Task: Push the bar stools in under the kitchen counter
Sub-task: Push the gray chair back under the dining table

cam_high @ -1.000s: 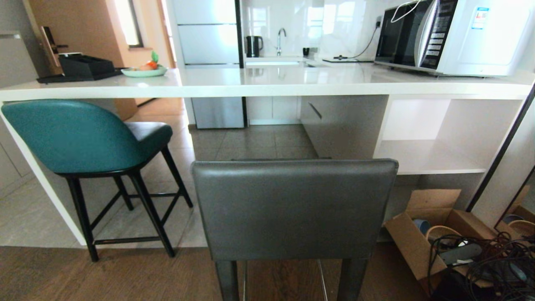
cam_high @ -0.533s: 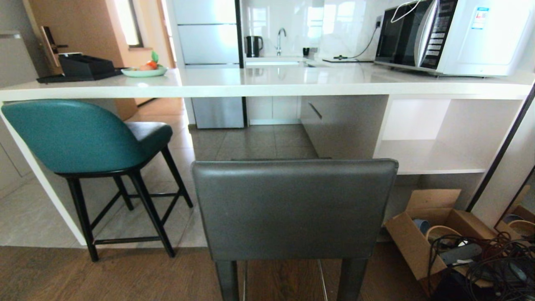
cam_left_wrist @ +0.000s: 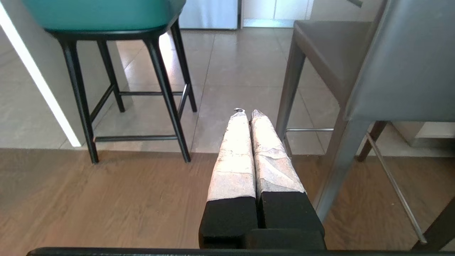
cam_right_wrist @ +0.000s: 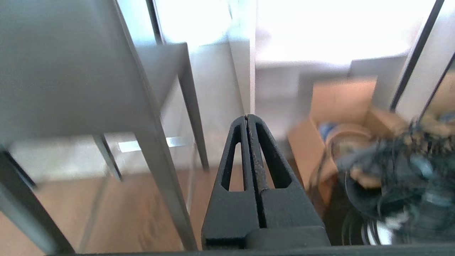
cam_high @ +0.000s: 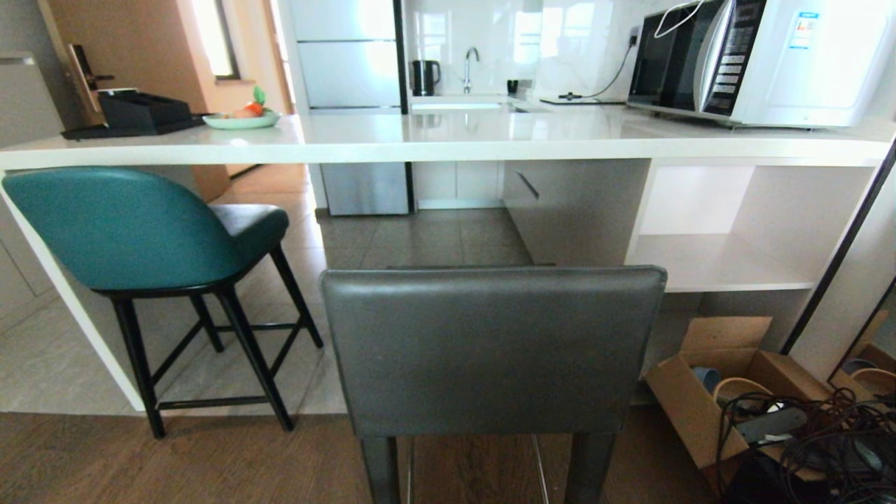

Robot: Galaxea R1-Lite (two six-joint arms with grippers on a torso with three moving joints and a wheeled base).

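The grey bar stool (cam_high: 493, 350) stands straight in front of me with its squared back turned to me and its seat facing the kitchen counter (cam_high: 448, 140). The broad backrest runs side to side, parallel to the counter's long edge. It stands out from the counter; how far its seat reaches beneath the slab I cannot tell. Its grey metal legs rest near the seam between wood floor and tile.

The teal bar stool (cam_high: 133, 231) is off to my left, its curved back toward me and turned slightly, seat pointing under the slab. Its thin black legs stand with the near ones on the wood floor and the far ones on the tile, just beside the counter's white side panel (cam_high: 66, 294).

My left gripper (cam_left_wrist: 245, 113) hangs low over the wood floor, between the two stools, its tape-wrapped fingers (cam_left_wrist: 233, 156) pressed together and holding nothing. My right gripper (cam_right_wrist: 247, 119) sits low to the right of the grey stool, black fingers closed on each other, also empty. Neither touches a stool.

On the counter are a microwave (cam_high: 763, 59) at the right and a green plate (cam_high: 241, 120) and black tray (cam_high: 136, 115) at the left. On the floor at my right, near the grey stool's right leg, lies an open cardboard box (cam_high: 707, 392) with a tangle of black cables (cam_high: 819, 441). An open white shelf (cam_high: 714, 262) fills the space under the counter's right end.
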